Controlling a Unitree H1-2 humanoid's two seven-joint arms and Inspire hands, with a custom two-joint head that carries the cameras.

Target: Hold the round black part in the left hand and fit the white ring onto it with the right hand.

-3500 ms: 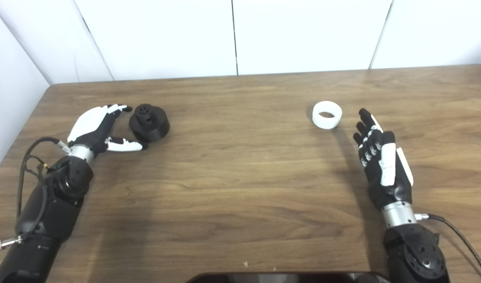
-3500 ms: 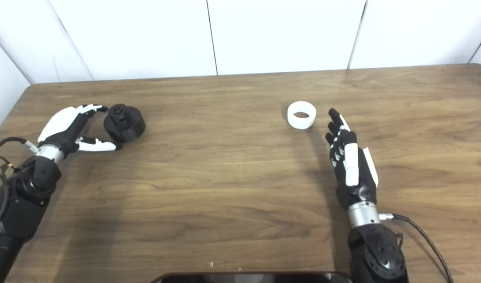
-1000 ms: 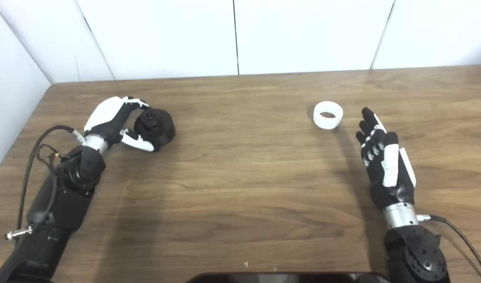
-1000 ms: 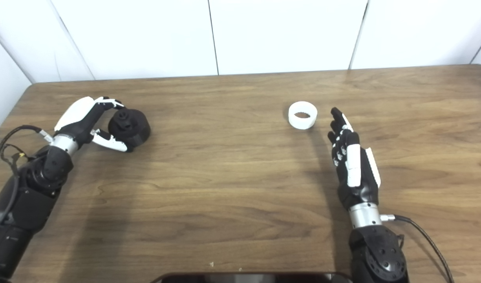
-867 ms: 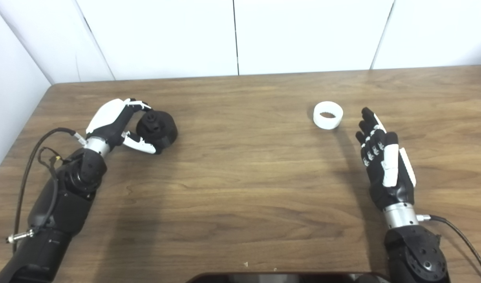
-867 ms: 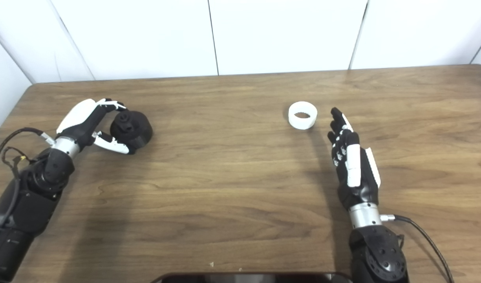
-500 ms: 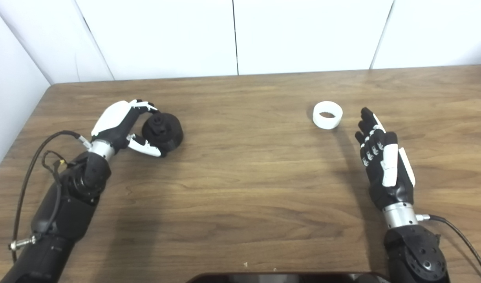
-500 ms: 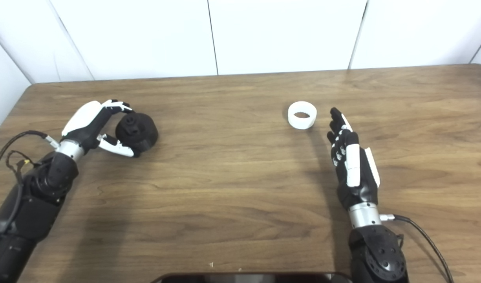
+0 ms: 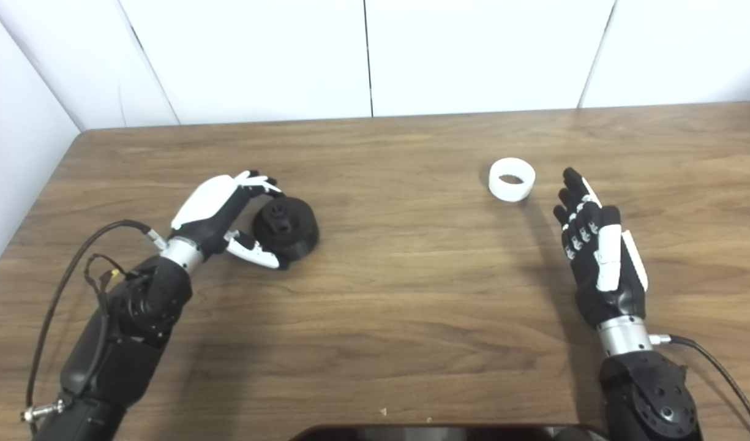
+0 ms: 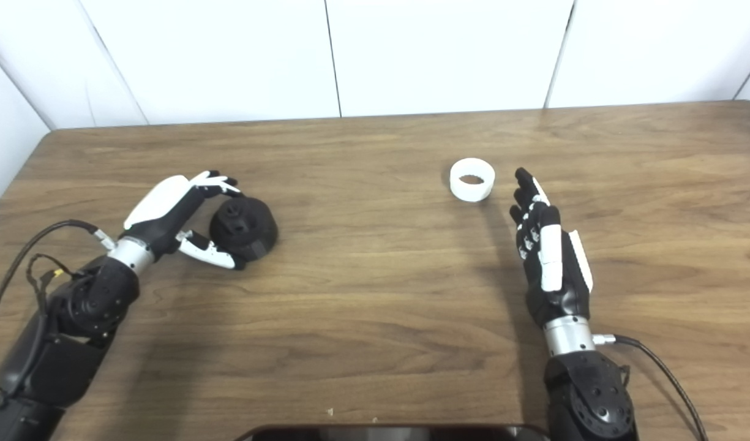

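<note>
The round black part (image 9: 287, 225) is a short cylinder with a hub on top, left of the table's middle. My left hand (image 9: 218, 211) is shut on it, fingers curled over its far side and thumb against its near side. It seems to rest on the wooden table (image 9: 381, 294). The white ring (image 9: 512, 179) lies flat on the table at the right, hole up. My right hand (image 9: 598, 257) is open and empty, fingers straight and pointing away, just right of and nearer than the ring, apart from it.
White wall panels (image 9: 362, 55) close off the table's back and left edges. A dark object (image 9: 442, 432) shows at the bottom edge. A cable (image 9: 75, 257) loops from the left forearm and another (image 9: 717, 367) from the right wrist.
My left hand closed around the black part and has carried it right and toward me across the table. The right hand and the white ring have not moved.
</note>
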